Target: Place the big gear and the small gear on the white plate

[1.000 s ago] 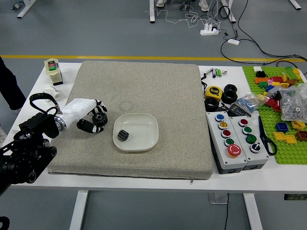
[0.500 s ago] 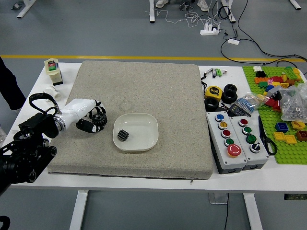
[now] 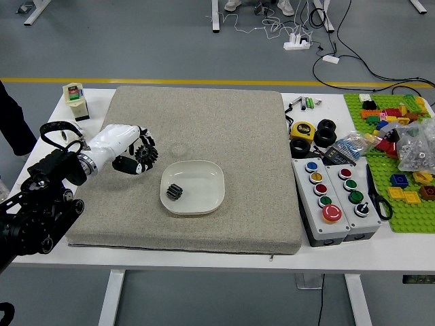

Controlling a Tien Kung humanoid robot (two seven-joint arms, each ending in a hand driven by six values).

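My left robot hand (image 3: pixel 125 141) grips the big gear (image 3: pixel 146 155), round face tilted toward my camera, left of the white plate (image 3: pixel 205 187) and higher than before; the small gear (image 3: pixel 174 191) still sits on the plate.

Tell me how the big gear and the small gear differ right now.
The big gear is clearly wider than the small gear. The big gear is in the left hand, while the small gear sits on the white plate, towards its left side. Both are dark and toothed.
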